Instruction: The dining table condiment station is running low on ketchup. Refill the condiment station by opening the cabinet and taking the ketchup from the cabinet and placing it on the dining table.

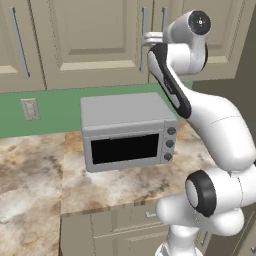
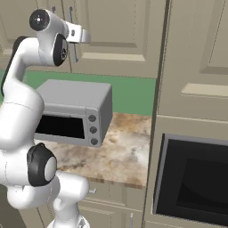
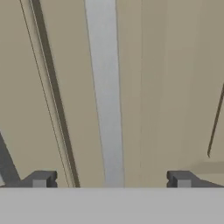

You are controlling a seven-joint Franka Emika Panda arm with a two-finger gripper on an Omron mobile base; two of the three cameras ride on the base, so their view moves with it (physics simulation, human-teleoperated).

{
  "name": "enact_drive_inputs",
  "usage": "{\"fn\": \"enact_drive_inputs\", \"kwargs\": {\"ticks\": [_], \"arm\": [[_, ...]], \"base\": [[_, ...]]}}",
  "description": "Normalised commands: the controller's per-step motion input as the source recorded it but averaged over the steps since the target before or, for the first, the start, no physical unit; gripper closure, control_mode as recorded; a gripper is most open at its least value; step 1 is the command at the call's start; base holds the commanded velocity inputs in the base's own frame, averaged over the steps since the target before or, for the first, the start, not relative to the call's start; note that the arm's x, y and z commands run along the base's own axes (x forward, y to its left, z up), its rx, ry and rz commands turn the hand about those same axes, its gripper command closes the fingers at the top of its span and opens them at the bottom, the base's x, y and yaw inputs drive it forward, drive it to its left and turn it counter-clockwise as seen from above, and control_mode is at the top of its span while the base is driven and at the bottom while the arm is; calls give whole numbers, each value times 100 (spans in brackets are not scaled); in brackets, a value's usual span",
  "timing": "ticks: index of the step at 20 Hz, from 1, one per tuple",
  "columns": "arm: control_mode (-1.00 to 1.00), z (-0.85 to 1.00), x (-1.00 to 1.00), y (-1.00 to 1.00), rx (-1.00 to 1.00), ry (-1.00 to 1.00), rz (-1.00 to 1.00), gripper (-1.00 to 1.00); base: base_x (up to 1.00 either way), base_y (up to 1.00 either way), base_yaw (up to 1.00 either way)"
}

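cabinet (image 3: 175, 87) handle (image 3: 105, 96) lies between the spread tool (image 3: 111, 179) tips.

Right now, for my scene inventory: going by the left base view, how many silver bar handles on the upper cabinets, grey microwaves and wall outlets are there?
Silver bar handles: 3
Grey microwave: 1
Wall outlet: 1
Total: 5

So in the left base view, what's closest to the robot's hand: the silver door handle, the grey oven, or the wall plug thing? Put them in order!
1. The silver bar handle of the cabinet, right at the open gripper.
2. The grey oven, below the gripper on the counter.
3. The wall outlet, far left on the green wall.
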Motion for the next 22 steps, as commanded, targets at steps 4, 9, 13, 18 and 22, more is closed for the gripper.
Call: {"fn": "enact_drive_inputs", "kwargs": {"ticks": [4, 9, 13, 18, 22], "arm": [[-100, -9, 46, -2, 0, 0, 0, -100], [-100, -17, 41, 0, 0, -1, 0, -100], [-100, -35, 32, 0, 0, -13, 0, -100], [-100, -53, 24, 0, 1, -28, 0, -100], [-100, -40, 40, -4, 3, -17, 0, 100]], "base": [[0, 0, 0], [0, 0, 0], [0, 0, 0], [0, 0, 0], [0, 0, 0]]}}
